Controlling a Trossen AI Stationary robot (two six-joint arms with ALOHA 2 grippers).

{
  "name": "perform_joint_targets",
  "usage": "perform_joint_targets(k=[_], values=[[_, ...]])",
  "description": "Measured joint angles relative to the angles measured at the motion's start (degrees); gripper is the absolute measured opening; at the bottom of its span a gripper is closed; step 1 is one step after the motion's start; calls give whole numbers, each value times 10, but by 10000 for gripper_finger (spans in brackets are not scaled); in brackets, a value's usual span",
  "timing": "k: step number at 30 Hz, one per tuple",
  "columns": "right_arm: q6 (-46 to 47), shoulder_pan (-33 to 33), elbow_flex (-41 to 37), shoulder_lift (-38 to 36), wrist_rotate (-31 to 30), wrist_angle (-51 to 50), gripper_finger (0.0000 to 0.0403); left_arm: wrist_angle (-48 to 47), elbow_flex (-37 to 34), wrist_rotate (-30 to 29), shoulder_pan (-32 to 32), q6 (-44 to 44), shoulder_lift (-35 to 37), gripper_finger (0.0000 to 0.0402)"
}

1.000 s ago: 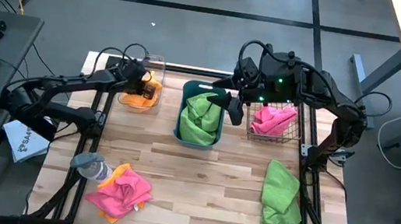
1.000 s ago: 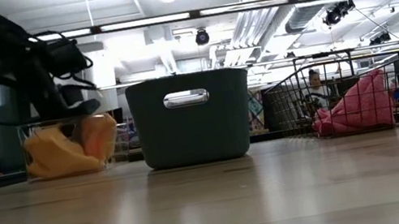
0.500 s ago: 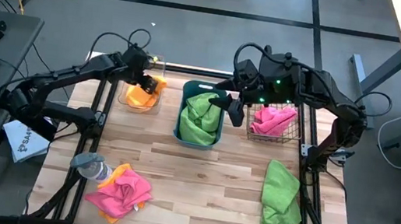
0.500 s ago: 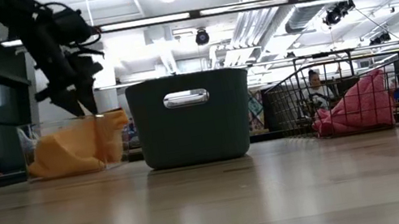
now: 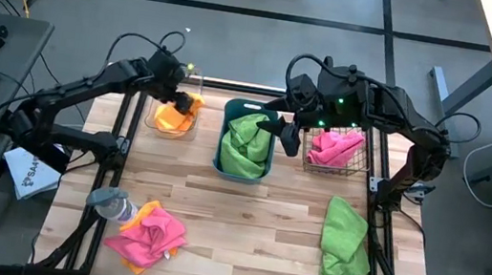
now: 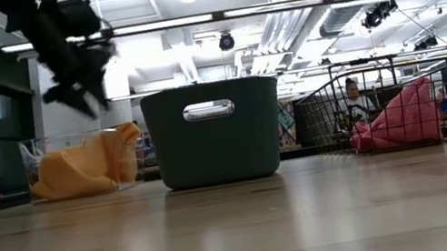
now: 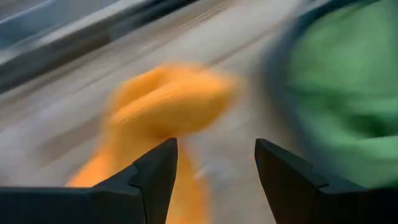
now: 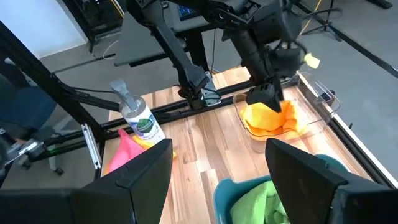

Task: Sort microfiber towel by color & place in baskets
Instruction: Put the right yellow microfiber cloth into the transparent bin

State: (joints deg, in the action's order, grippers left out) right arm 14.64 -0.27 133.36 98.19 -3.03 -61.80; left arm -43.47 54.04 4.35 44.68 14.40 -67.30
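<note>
- Left gripper (image 5: 179, 88) hangs above the clear plastic bin (image 5: 174, 109) at the table's far left corner; its fingers (image 7: 155, 177) stand apart with nothing between them, as the left wrist view shows
- Directly beneath that gripper lies an orange towel (image 5: 173, 113), bunched inside the clear bin, with one corner raised toward the bin's rim on the side nearest the teal tub (image 6: 216, 132)
- Right gripper (image 5: 287, 134) hovers over the far-right rim of the teal tub, between that tub and the wire-mesh basket (image 5: 336, 148); its fingers (image 8: 146, 174) are spread wide and hold nothing
- Just under and to the left of the right gripper, a green towel (image 5: 246, 143) fills the teal tub
- Just to the right of the right gripper, a pink towel (image 5: 333, 147) sits heaped in the wire-mesh basket, its top showing through the mesh in the low view
- Well toward the table's front from the right gripper, a second green towel (image 5: 345, 241) lies spread loose on the wooden table (image 5: 253, 225) near the right edge
- Well toward the front from the left gripper, a crumpled pink towel (image 5: 153, 234) lies on the boards with a bit of orange cloth (image 5: 148, 207) showing at its far edge
- A spray bottle (image 5: 111, 203) lies just beside that pile, at the table's left edge
- In the low view a person (image 6: 352, 89) shows far off in the room behind the wire-mesh basket
</note>
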Motion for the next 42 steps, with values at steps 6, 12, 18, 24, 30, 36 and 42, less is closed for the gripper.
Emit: perform_joint_targets(k=[6,12,18,24,30,36,42], values=[[0,-1,0,0,0,-6,254,88,0,37,-21,4,-5,204],[-2,-1,0,1,-15,-14,254,99,0,35,-36,1,-51,204],[-1,-1,0,1,-30,-14,254,169,0,37,-56,21,-108,204],[5,-1,0,2,-29,-14,254,187,0,31,-65,25,-129,204],[5,-1,0,2,-37,-14,254,112,0,-62,-59,-6,-117,204],[5,-1,0,2,-45,-16,254,73,0,-136,-57,-30,-89,204],[9,-1,0,2,-45,-20,254,35,-5,-179,-57,-49,-92,204]])
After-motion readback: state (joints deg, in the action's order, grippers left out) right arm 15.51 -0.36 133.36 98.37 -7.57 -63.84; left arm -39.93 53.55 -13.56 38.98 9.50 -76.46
